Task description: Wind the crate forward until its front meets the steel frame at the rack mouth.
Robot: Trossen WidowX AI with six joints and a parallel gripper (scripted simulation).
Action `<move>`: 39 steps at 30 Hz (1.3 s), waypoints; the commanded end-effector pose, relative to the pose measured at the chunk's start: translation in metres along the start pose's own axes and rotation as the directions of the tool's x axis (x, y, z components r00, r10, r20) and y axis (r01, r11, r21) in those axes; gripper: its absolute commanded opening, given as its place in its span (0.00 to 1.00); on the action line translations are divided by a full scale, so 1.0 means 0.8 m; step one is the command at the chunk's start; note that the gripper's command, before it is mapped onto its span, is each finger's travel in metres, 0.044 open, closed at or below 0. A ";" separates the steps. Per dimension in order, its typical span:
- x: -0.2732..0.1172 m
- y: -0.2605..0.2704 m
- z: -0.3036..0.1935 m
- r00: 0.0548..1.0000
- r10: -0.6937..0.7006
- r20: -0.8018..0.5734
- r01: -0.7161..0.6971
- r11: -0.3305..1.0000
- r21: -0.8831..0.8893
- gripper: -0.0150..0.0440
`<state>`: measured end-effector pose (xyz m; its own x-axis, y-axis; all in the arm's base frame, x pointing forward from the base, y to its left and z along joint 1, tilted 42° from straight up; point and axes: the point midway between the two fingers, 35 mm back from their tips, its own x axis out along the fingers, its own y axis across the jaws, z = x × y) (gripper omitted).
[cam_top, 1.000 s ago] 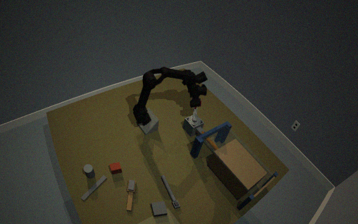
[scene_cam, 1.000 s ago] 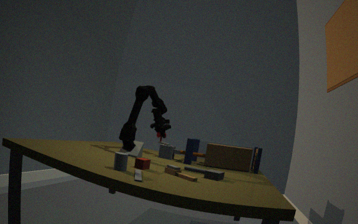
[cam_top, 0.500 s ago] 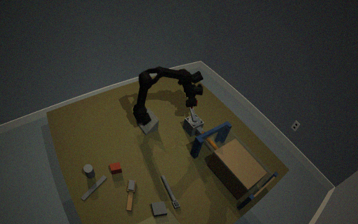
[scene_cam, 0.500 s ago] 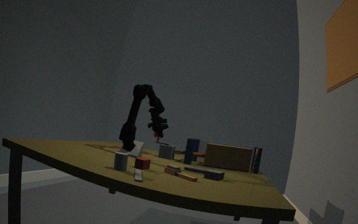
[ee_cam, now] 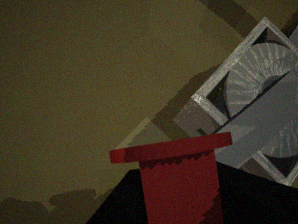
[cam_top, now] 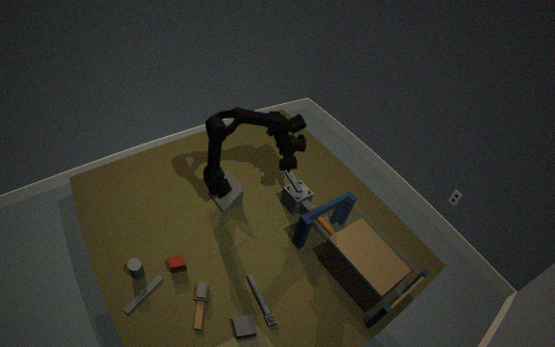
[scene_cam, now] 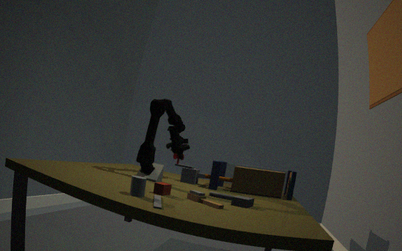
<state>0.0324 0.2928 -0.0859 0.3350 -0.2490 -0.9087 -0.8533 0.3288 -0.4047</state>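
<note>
My gripper (cam_top: 289,169) (scene_cam: 178,159) (ee_cam: 169,175) is shut on the red grip of the winch handle above the bench. The handle's flat grey arm (cam_top: 293,180) (scene_cam: 184,166) (ee_cam: 260,117) reaches from the grip across the top of the winch (cam_top: 287,199) (scene_cam: 189,176) (ee_cam: 231,57). The key and hole are hidden under the arm. An orange strap (cam_top: 325,224) (scene_cam: 225,179) runs from the winch through the blue frame (cam_top: 328,206) (scene_cam: 218,174) to the tan crate (cam_top: 371,255) (scene_cam: 257,182). The crate sits flat inside the clear panels, its front a gap behind the frame.
Away from the winch lie a red block (cam_top: 176,263) (scene_cam: 162,188), a grey cylinder (cam_top: 135,268) (scene_cam: 138,186), a flat bar (cam_top: 143,295) (scene_cam: 158,201), a wooden-handled tool (cam_top: 199,313) (scene_cam: 212,203), a long grey tool (cam_top: 260,298) and a dark block (cam_top: 244,326) (scene_cam: 242,201).
</note>
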 end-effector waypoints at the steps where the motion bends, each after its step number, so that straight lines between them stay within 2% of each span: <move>1: -0.001 -0.008 -0.016 1.000 -0.014 -0.025 0.014 1.000 -0.011 0.25; 39: -0.024 -0.091 -0.060 0.999 -0.019 -0.029 0.019 1.000 -0.012 0.25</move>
<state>0.0588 0.2391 -0.0384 0.3144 -0.2583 -0.9135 -0.8630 0.3232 -0.3884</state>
